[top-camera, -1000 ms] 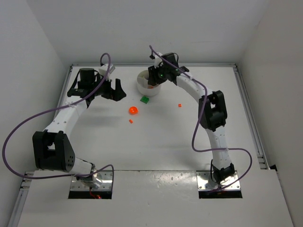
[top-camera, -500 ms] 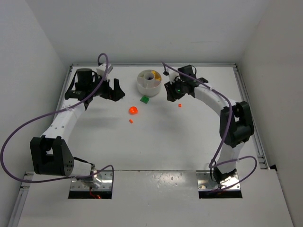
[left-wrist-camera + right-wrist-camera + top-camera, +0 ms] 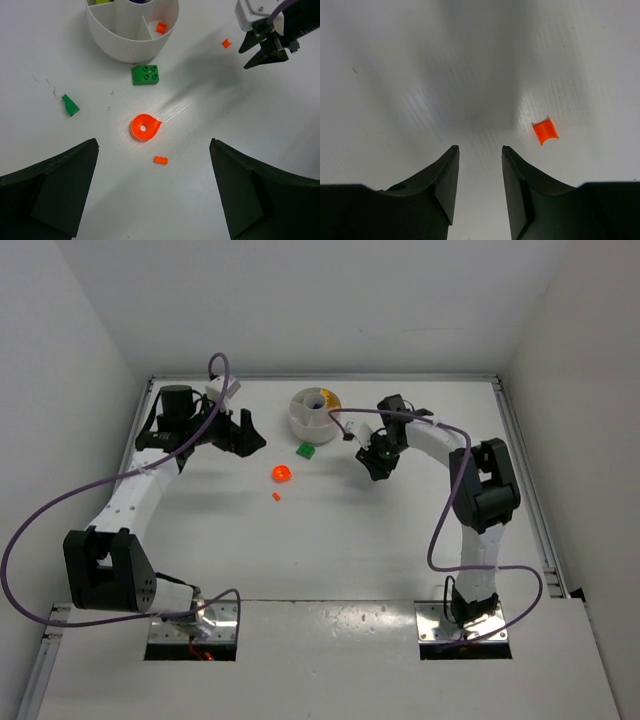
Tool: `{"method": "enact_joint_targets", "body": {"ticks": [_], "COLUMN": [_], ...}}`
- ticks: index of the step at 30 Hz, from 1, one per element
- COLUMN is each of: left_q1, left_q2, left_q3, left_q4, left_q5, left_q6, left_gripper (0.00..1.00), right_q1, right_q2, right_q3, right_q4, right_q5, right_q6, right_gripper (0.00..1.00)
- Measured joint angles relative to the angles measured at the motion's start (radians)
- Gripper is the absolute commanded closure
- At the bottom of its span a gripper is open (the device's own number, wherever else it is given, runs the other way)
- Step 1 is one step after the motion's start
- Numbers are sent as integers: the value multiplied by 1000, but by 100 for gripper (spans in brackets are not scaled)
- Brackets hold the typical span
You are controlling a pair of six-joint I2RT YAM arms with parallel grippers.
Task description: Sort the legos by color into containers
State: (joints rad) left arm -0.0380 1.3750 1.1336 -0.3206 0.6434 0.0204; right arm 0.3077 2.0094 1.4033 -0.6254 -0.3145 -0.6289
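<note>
The white divided dish [image 3: 316,412] stands at the back centre. It also shows in the left wrist view [image 3: 132,35], with an orange brick [image 3: 161,27] in one wedge. On the table lie a green brick [image 3: 306,450], an orange round piece [image 3: 281,473] and a tiny orange brick [image 3: 277,497]. My right gripper [image 3: 380,465] is open and empty, low over the table. In the right wrist view a small orange curved piece [image 3: 545,131] lies just right of this gripper [image 3: 479,150]. My left gripper [image 3: 250,437] is wide open and empty, left of the bricks.
A small green piece [image 3: 70,105] lies left of the orange round piece [image 3: 145,127]. The green brick [image 3: 145,74] sits close to the dish's wall. White walls enclose the table on three sides.
My right gripper has left the dish and swung right and down to the table beside the small orange piece. The left arm has hardly moved.
</note>
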Motion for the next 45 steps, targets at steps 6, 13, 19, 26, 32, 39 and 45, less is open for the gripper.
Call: {"method": "enact_joint_targets", "body": {"ticks": [6, 13, 19, 26, 32, 39, 45], "left_q1": [0, 6, 7, 7, 7, 9, 19], "left_q2": [3, 9, 19, 25, 31, 30, -27], "left_q3": [0, 0, 0, 0, 0, -5, -93], "left_q4": [-1, -2, -4, -4, -5, 1, 47], "left_q5": [26, 35, 41, 42, 41, 27, -44], "left_q6": [6, 6, 6, 6, 6, 3, -12], "left_gripper": [0, 0, 0, 0, 0, 0, 0], "right_q1": [-15, -31, -41, -51, -51, -51, -43], "right_q2": [97, 165, 218, 241, 247, 219, 127], "right_q3": [139, 227, 266, 291, 301, 251, 158], "right_q4": [-54, -81, -113, -137, -151, -100, -56], "right_q5": [25, 47, 55, 53, 52, 38, -32], "right_q6": [-92, -144, -172, -184, -186, -158, -36], "right_gripper": [52, 55, 58, 69, 78, 87, 89]}}
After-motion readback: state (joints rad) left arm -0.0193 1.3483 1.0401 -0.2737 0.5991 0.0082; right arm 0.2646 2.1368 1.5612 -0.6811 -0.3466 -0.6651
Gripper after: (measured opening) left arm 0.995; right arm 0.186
